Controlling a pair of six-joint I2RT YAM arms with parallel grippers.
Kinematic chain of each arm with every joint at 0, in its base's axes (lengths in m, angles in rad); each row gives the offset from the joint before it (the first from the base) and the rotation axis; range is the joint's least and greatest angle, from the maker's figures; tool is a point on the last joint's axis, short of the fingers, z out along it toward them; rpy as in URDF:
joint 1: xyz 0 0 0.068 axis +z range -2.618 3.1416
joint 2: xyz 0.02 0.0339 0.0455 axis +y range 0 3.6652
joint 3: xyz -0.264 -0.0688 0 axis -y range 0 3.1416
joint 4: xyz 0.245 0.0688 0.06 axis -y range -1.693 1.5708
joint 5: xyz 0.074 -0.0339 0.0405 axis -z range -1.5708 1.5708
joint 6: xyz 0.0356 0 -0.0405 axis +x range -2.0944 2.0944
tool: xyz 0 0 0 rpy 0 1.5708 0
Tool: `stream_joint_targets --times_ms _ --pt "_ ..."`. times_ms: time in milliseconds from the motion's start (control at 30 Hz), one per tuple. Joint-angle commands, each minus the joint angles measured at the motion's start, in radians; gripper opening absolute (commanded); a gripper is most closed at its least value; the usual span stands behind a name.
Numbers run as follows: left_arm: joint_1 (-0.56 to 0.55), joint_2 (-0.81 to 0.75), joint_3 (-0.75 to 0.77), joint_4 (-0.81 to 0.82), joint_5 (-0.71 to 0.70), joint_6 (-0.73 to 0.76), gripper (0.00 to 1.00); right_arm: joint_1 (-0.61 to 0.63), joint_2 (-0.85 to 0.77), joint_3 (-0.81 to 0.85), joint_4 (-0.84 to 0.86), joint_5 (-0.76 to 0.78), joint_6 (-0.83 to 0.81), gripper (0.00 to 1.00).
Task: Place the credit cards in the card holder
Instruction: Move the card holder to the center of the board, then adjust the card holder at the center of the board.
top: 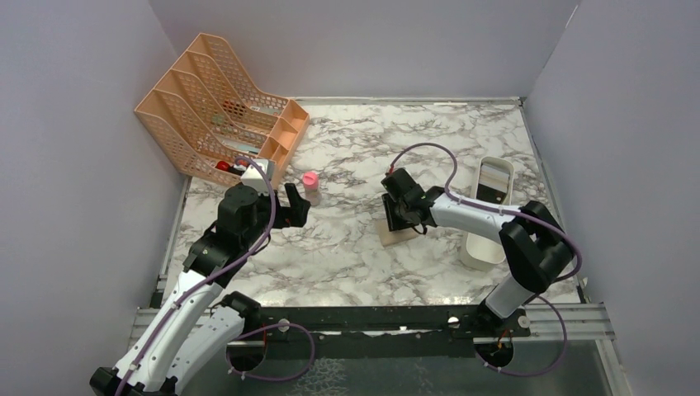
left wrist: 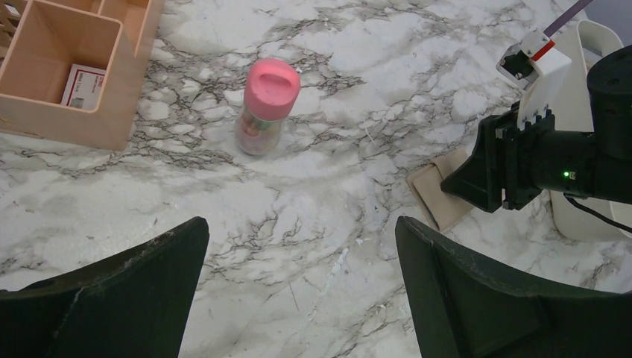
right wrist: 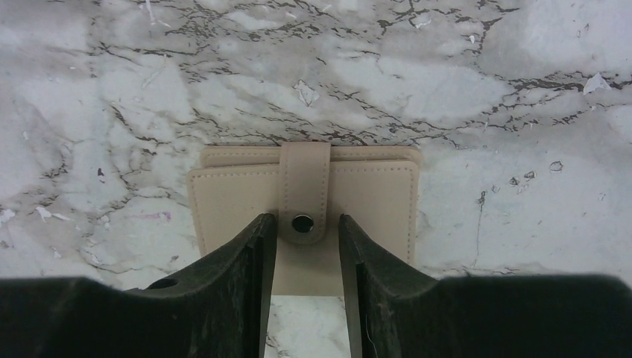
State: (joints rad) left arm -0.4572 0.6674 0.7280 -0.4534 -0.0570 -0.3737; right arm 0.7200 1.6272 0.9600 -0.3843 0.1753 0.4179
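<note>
The card holder (right wrist: pixel 373 194) is a tan wallet lying closed on the marble table, its snap tab (right wrist: pixel 304 186) fastened. My right gripper (right wrist: pixel 304 220) hovers low over it, jaws narrowly apart on either side of the tab, gripping nothing. In the top view the right gripper (top: pixel 402 216) sits over the wallet (top: pixel 394 238) at table centre. My left gripper (top: pixel 295 206) is wide open and empty to the left; its view (left wrist: pixel 302 224) shows bare marble between the fingers and the wallet (left wrist: pixel 440 198) at right. A greyish flat item (top: pixel 494 181), perhaps the credit cards, lies in the white tray.
A long white tray (top: pixel 483 247) lies along the right side. A small pink-capped bottle (top: pixel 310 186) stands left of centre, also in the left wrist view (left wrist: pixel 264 104). A peach mesh file rack (top: pixel 215 107) fills the back left corner. Grey walls enclose the table.
</note>
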Motion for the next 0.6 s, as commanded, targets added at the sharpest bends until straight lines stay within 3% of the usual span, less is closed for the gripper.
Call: stream_joint_targets --times_ms 0,267,567 --pt "0.008 0.0 0.004 0.007 0.021 -0.001 0.98 -0.001 0.024 0.006 -0.032 0.05 0.009 0.42" --pt "0.008 0.023 0.007 0.006 0.03 0.004 0.98 0.013 0.05 0.003 -0.029 0.011 0.011 0.39" --pt "0.008 0.07 0.012 0.016 0.071 -0.024 0.94 0.013 -0.002 0.011 -0.032 0.002 0.069 0.01"
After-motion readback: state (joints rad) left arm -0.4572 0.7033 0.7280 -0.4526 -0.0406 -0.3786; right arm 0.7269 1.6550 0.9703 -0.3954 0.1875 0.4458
